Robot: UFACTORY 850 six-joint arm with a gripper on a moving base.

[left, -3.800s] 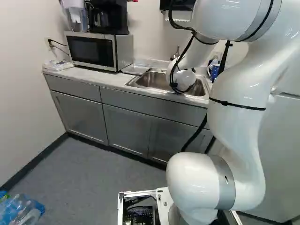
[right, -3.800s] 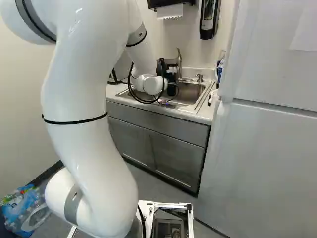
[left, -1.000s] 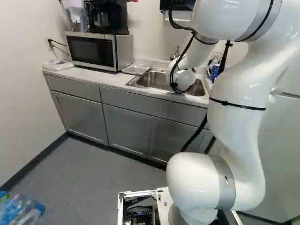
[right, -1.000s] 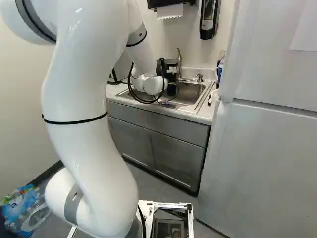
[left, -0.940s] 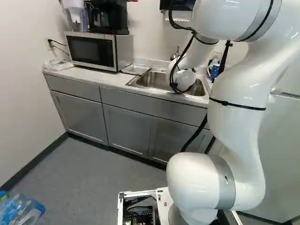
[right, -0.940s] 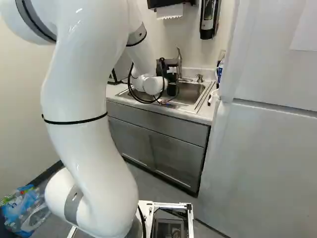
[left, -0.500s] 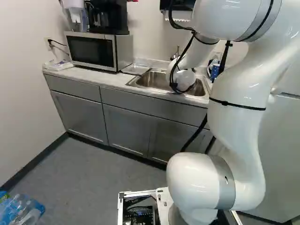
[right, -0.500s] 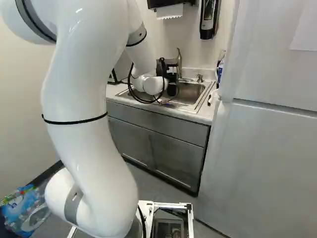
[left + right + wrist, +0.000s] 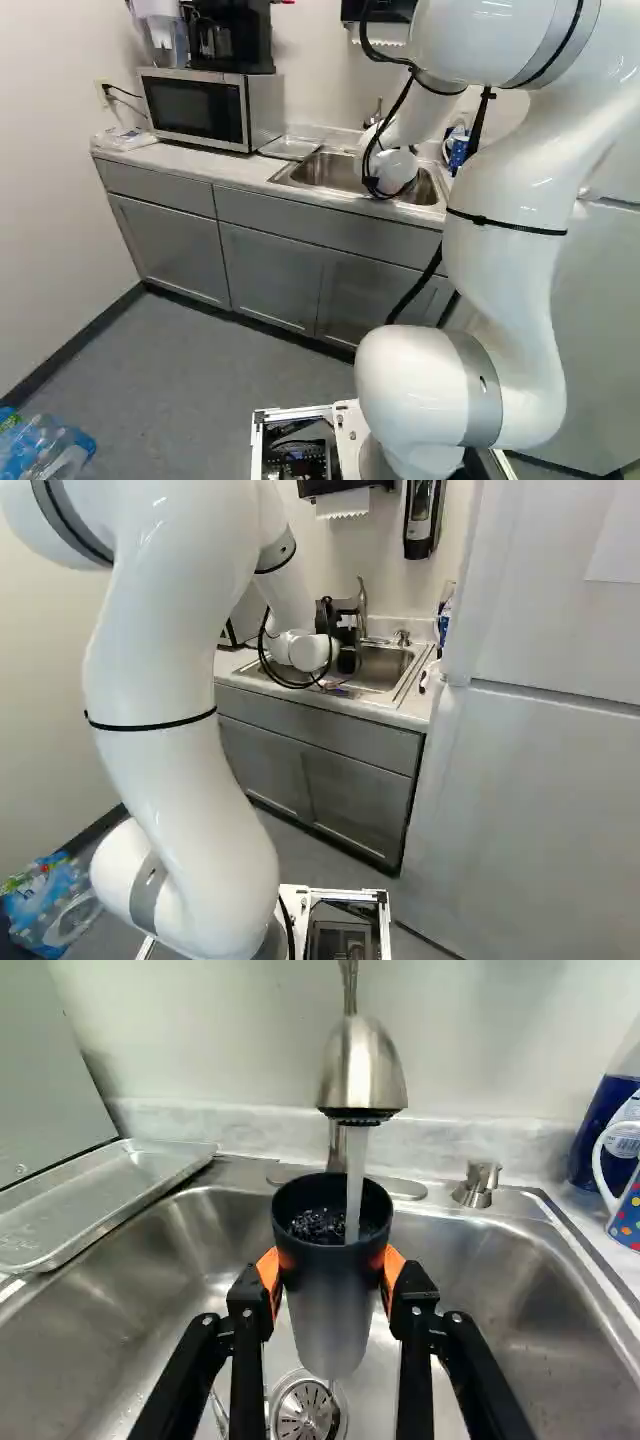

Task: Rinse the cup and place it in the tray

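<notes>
"What stands nearest?"

"A white arm (image 9: 520,250) rises above a gray floor (image 9: 200,370); ahead are a white fridge (image 9: 540,800), gray cabinets (image 9: 265,275) and a pale counter (image 9: 215,170)."

"And the cup (image 9: 328,1305)?"

"Gripped between both orange pads (image 9: 395,1268) of the gripper (image 9: 347,637), upright over the steel sink (image 9: 490,1310), as water (image 9: 356,1175) pours into it from the tap (image 9: 362,1065)."

"Where's the tray (image 9: 90,1200)?"

"On the counter, between sink and microwave (image 9: 190,105), near the pale wall (image 9: 315,60)."
</notes>
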